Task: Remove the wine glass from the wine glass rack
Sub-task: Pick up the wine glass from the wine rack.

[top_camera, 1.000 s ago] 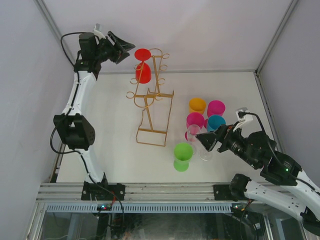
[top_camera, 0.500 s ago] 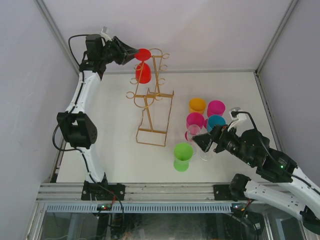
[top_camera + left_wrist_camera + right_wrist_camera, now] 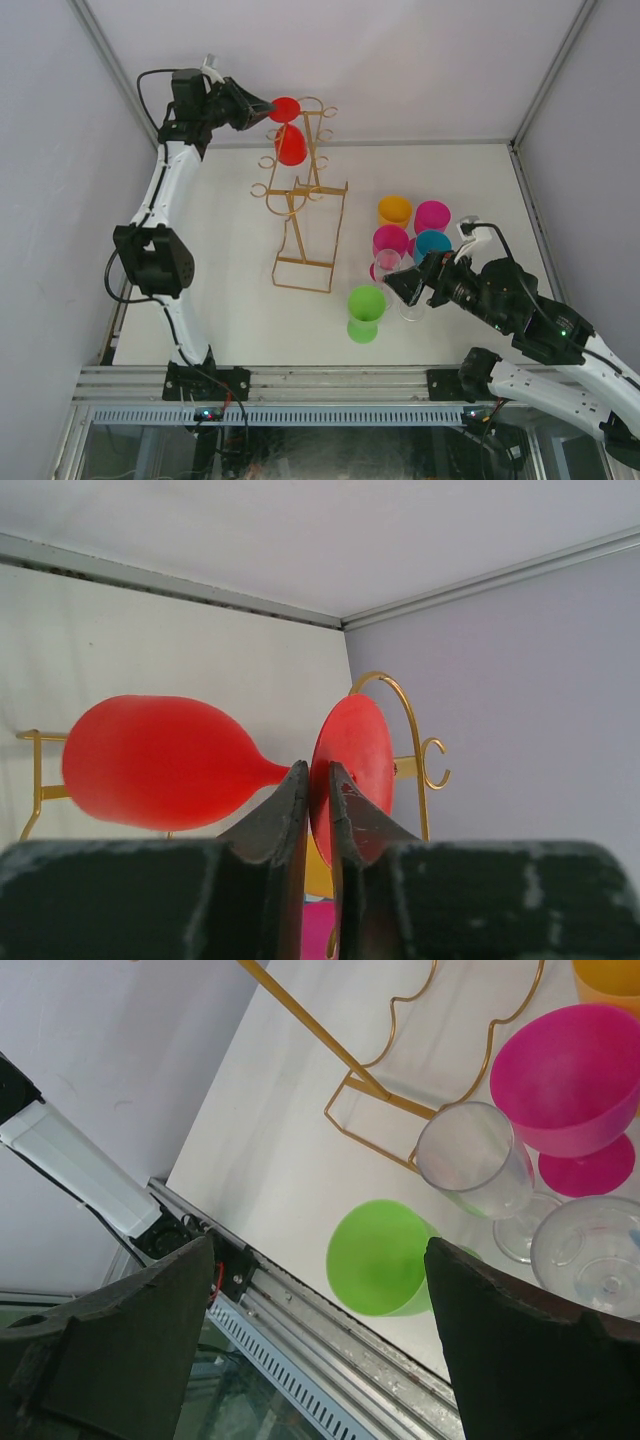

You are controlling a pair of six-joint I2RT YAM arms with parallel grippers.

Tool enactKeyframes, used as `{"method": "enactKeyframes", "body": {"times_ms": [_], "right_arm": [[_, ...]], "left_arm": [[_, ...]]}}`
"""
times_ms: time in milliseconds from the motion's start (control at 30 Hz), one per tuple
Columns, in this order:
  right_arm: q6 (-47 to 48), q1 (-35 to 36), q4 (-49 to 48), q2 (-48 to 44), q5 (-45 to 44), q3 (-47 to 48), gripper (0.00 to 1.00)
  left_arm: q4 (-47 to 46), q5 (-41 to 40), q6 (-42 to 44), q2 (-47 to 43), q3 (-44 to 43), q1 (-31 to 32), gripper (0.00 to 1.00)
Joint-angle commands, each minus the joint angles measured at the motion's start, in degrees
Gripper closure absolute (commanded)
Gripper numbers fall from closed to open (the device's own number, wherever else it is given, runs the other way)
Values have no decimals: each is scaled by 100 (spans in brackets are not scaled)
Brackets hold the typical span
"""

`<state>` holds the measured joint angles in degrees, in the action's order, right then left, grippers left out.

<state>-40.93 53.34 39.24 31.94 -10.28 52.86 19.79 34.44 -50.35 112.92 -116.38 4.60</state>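
The red wine glass [image 3: 291,148] hangs upside down near the top of the gold wire wine glass rack [image 3: 305,225] at the back of the table. Its round foot [image 3: 285,107] points up. My left gripper [image 3: 268,108] has reached in from the left and is shut on the rim of that foot. In the left wrist view the red foot [image 3: 355,745] sits pinched between the fingertips of the left gripper [image 3: 318,772], with the bowl [image 3: 160,760] to the left and a rack hook [image 3: 408,720] behind. My right gripper [image 3: 402,285] hovers open and empty over the glasses at the front right.
Standing glasses cluster right of the rack: green [image 3: 365,312], two clear ones [image 3: 388,265], pink [image 3: 390,240], orange [image 3: 395,210], magenta [image 3: 432,215] and teal [image 3: 433,245]. White walls close in at the back and sides. An aluminium rail [image 3: 320,385] runs along the near edge.
My left gripper moved right to the red glass's foot and closed on it; the bowl shifted slightly. The right gripper drifted a little left over the glasses.
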Motion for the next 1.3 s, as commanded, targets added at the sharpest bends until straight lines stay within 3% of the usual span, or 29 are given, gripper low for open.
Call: {"method": "enactKeyframes", "body": {"times_ms": [0,300,633,900,1267], "right_arm": [[-112,-24,-45,13,34,24,14],[-152,-25,-32,16,59,22,13],[-188,-25,-10,-8,66,25,12],[-170,-27,39,-57,9,22,12],[-205,-26,131,-160,-51,23,11]], "left_arm": [[42,-152,160,-319,-167,-5,87],[14,-341,12,-472,-177,-6,100],[-275,-436,-515,-489,-115,-12,100],[-1134,-93,-1385,-410,109,-48,100],[-1104,-356,-1419,-629,396,-162,100]]}}
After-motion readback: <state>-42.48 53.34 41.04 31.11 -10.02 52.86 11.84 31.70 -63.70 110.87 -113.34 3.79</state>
